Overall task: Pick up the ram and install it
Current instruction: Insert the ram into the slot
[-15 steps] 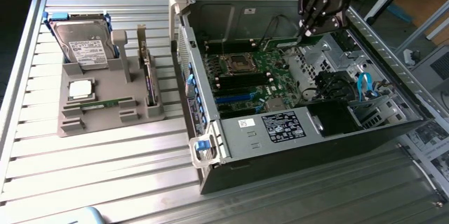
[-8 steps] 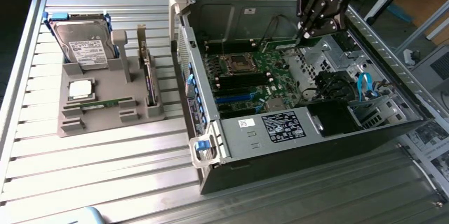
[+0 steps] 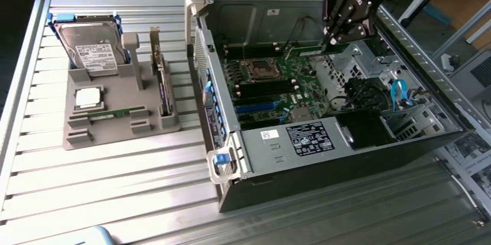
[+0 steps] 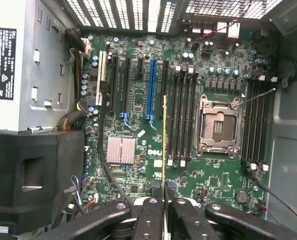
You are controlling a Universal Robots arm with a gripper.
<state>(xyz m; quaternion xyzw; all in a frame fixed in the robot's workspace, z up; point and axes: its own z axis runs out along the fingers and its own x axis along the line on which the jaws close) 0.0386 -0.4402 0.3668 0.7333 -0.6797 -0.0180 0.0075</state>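
Observation:
My gripper (image 3: 335, 39) hangs over the open computer case (image 3: 253, 167), near its far side in the exterior view, and is shut on the ram (image 3: 309, 51), a thin green stick. In the wrist view the ram (image 4: 164, 145) is seen edge-on as a narrow line running out from between my black fingers (image 4: 149, 217). It sits above the motherboard (image 4: 138, 175), just beside the bank of black memory slots (image 4: 181, 115) next to the empty CPU socket (image 4: 217, 125). I cannot tell whether it touches the board.
A grey parts holder (image 3: 77, 138) on the slatted table at the exterior view's left carries a hard drive (image 3: 92, 49), a square silver chip (image 3: 88, 96), a thin green stick (image 3: 115, 113) and an upright card (image 3: 161, 87). A power supply (image 4: 18, 60) and cables crowd one side of the case.

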